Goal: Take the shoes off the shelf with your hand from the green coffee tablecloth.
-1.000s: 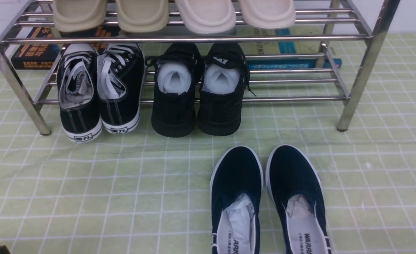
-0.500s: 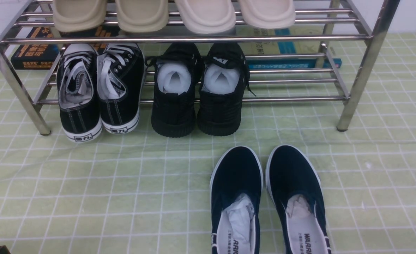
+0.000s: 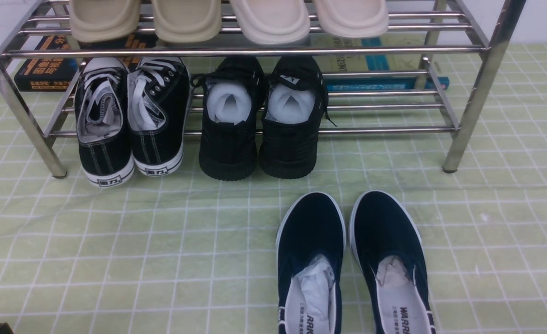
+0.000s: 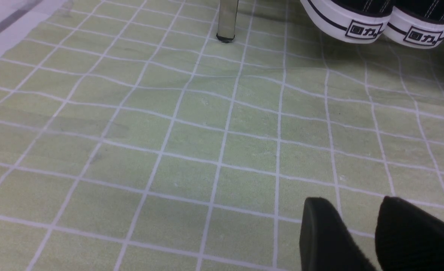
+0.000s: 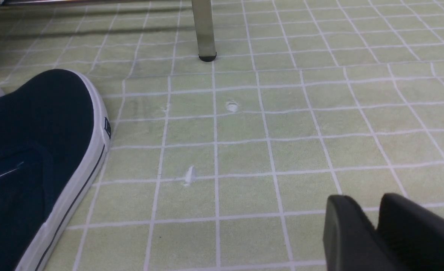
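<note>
The shoes [image 3: 352, 260] lie paired at six o'clock on the green cloth surface [image 3: 115, 241], toes toward the shelf [image 3: 468, 106] (apparently already removed), so your left pincer [image 4: 357, 233] and right pincer [image 5: 372, 229] sit narrow, holding nothing.

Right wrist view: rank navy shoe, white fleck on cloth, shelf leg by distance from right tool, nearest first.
From the right tool:
1. White fleck, on the green cloth in front of the tool, toward the shoe.
2. Navy shoe, off to the side on the cloth.
3. Shelf leg, farthest, standing beyond both.
</note>
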